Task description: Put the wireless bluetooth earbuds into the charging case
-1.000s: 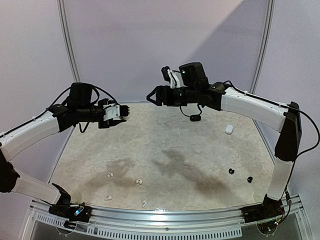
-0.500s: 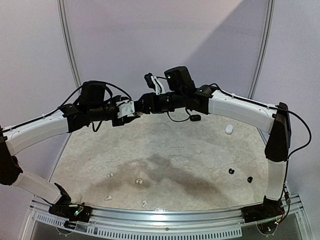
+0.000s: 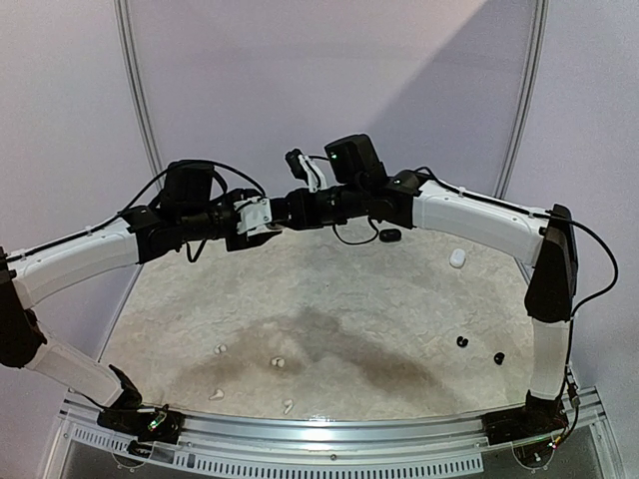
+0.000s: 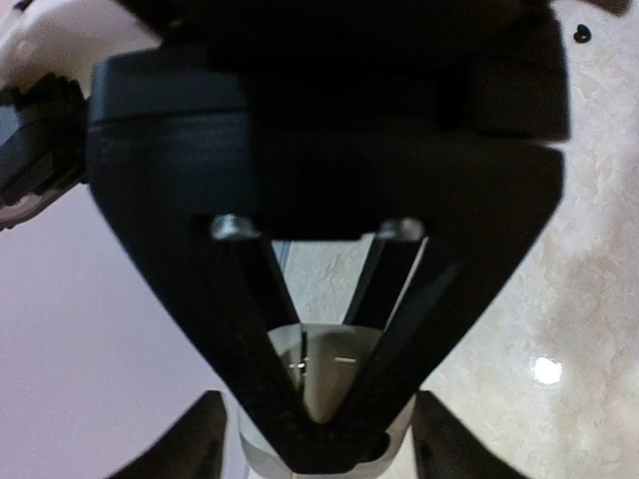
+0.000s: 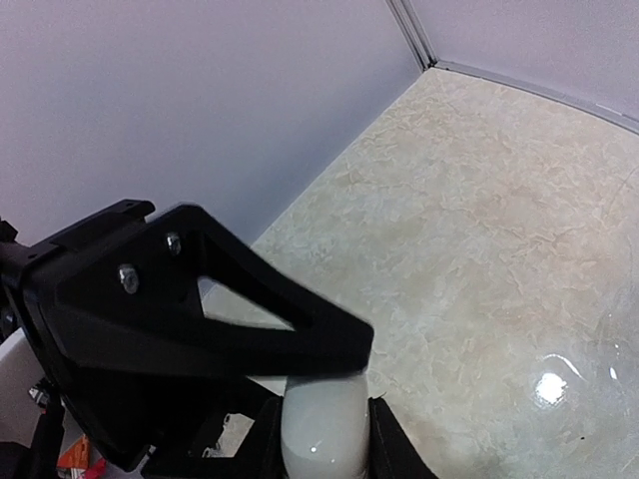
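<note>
While pinched mid-air over the far edge by right claw (image 3: 280,212) — closed on it — could slip on early release: case (image 5: 321,434), smooth, mid-handover. Left claw (image 3: 248,220) flanking it; opening, not gripping. White earbuds (image 3: 278,362) by near edge, black earbuds (image 3: 461,341) toward right edge of worktop (image 3: 349,289) — untouched.

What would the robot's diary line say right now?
stage: mid-air handover | left gripper: opening around white case | right gripper: pinches same case | earbuds: six loose on table

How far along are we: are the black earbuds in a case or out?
Out: both black earbuds lie loose on the table.
</note>
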You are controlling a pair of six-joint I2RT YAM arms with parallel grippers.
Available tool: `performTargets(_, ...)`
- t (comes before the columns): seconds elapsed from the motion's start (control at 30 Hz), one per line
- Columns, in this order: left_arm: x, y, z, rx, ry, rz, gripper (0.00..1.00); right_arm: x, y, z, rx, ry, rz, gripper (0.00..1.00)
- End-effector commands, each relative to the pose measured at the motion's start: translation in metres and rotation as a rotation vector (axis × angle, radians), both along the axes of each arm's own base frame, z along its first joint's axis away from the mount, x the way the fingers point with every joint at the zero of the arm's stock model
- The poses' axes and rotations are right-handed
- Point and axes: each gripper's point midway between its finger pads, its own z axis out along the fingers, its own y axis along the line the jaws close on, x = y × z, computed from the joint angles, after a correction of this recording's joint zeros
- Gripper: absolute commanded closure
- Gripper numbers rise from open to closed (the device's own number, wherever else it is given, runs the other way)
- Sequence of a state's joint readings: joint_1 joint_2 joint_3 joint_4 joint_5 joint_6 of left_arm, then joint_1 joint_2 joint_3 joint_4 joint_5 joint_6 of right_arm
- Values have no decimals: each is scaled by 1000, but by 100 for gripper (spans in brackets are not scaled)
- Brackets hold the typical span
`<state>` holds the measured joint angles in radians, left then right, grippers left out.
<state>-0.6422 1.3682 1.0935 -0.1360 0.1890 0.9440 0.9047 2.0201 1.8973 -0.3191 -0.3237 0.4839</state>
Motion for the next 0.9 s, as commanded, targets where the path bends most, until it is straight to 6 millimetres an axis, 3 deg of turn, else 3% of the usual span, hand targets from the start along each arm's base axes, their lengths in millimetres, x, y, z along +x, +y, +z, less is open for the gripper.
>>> performTargets(0.0, 2, -4, 27, -87, 1, 37, 10, 0, -5, -1, -24, -8, 6, 100)
performTargets(0.03, 0, -1, 29, -106, 34, 45, 2, 0, -8, 1, -25, -20, 15, 100)
performTargets(0.1, -12, 6, 35, -171, 162, 21, 1, -3, -15, 11, -10, -71, 51, 100)
performTargets(0.23, -62, 12, 49, -347, 508, -171, 1, -27, -35, 64, 110, -285, 144, 100)
performTargets(0.37, -81, 6, 74, -525, 706, -264, 2, -59, -51, 105, 264, -509, 239, 100)
performTargets(0.43, -86, 2, 87, -598, 735, -319, 10, -68, -57, 121, 315, -578, 251, 100)
performTargets(0.57, -89, -8, 113, -719, 729, -377, 37, -76, -55, 137, 380, -619, 288, 100)
performTargets(0.87, -97, -21, 129, -766, 685, -431, 51, -81, -45, 147, 414, -658, 319, 100)
